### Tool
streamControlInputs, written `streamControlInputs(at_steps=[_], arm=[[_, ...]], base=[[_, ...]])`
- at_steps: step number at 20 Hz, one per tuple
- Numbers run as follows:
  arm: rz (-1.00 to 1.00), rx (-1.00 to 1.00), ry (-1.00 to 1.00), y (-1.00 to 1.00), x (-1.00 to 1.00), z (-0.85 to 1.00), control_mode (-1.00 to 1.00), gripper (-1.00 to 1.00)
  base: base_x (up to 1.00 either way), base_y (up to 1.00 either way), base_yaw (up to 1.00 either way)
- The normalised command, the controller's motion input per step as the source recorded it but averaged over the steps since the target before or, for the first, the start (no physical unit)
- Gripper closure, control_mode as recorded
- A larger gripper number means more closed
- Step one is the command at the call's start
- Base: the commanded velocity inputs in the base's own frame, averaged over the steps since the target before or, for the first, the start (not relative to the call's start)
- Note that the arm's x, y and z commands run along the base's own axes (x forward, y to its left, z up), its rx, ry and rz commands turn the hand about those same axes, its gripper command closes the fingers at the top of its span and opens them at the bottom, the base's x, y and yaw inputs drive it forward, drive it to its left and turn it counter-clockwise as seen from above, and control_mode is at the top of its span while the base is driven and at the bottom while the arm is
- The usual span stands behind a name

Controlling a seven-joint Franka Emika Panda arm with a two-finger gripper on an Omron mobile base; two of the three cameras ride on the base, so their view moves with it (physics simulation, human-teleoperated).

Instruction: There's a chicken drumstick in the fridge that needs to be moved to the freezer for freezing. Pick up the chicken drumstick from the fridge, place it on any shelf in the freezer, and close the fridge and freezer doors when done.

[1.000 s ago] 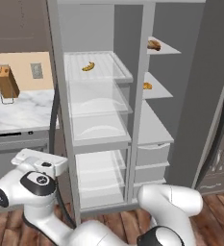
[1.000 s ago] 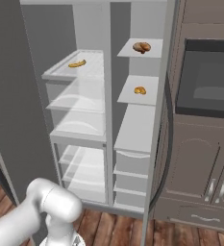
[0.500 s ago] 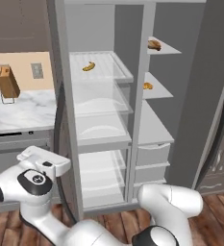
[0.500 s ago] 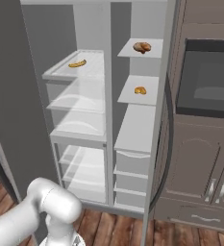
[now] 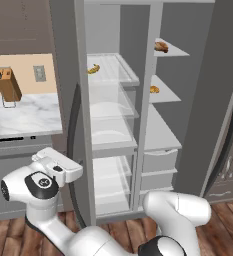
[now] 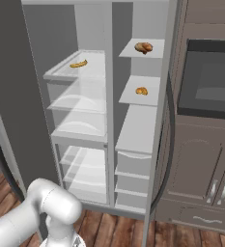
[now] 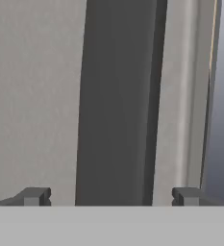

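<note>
1. Tall grey two-door refrigerator (image 6: 17,96), both compartments standing open; wider glass-shelved fridge (image 5: 110,135) at left, narrower freezer (image 6: 135,130) at right.
2. Dark vertical bar handle (image 7: 116,101) fills 12 o'clock of hand view, between the end effector (image 7: 108,196) tips, which are spread wide, pinching nothing.
3. Golden-brown chicken drumstick (image 6: 143,47) on top pale-grey freezer shelf (image 6: 155,52), 1 o'clock in right base view.
4. Yellow banana (image 6: 78,63) on top glass shelf.
5. Small orange item (image 6: 141,90) one freezer shelf down.
</note>
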Motion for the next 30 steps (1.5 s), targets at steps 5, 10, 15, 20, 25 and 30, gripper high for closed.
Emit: streamControlInputs(at_steps=[5, 10, 15, 20, 25, 30], arm=[[-0.12, 0.06, 0.01, -0.77, 0.36, 0.01, -1.0, -1.0], [-0.02, 0.07, 0.1, -0.87, 0.43, 0.0, -1.0, -1.0], [0.0, 0.06, 0.05, -0.74, 0.48, 0.0, -1.0, -1.0], [0.0, 0.07, 0.0, -0.73, 0.52, 0.05, -1.0, -1.0], [0.0, 0.1, 0.0, -0.5, 0.6, 0.35, -1.0, -1.0], [0.0, 0.06, 0.0, -0.33, 0.75, 0.32, -1.0, -1.0]], base=[[0.0, 0.0, 0.0], [0.0, 0.0, 0.0], [0.0, 0.0, 0.0], [0.0, 0.0, 0.0], [0.0, 0.0, 0.0], [0.0, 0.0, 0.0]])
